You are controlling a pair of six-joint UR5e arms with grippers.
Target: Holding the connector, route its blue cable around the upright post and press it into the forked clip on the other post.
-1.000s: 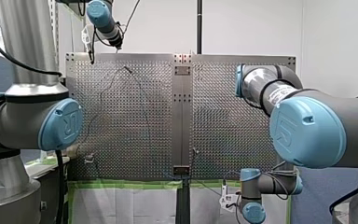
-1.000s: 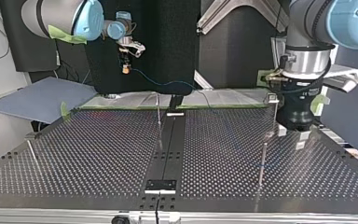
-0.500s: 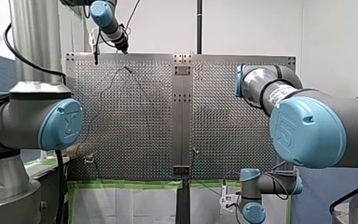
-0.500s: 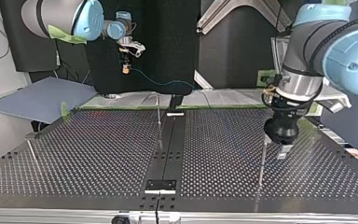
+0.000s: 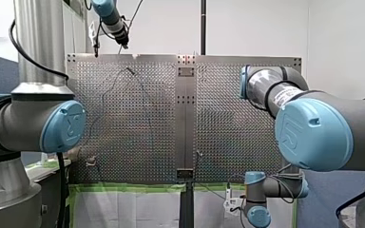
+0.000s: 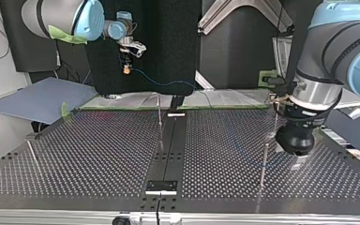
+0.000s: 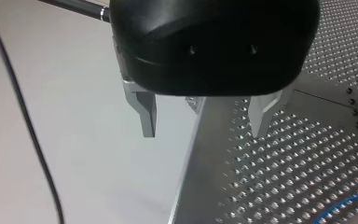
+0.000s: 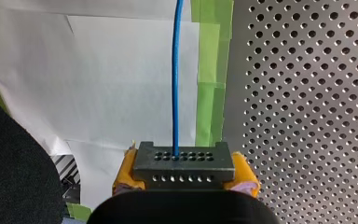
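Robotics lab: perforated table (image 6: 84, 154)

Bright, even light. The silver perforated metal table (image 5: 138, 118) glints with faint rainbow sheen; above it, my left black metal-fingered gripper (image 7: 203, 133) looks blurred.

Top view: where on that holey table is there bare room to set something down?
Roomiest in that view is the left half of the table, between the thin post at its edge and the centre strip. The right half is crowded: my left pincer hangs open beside the right post, and the blue cable lies there.
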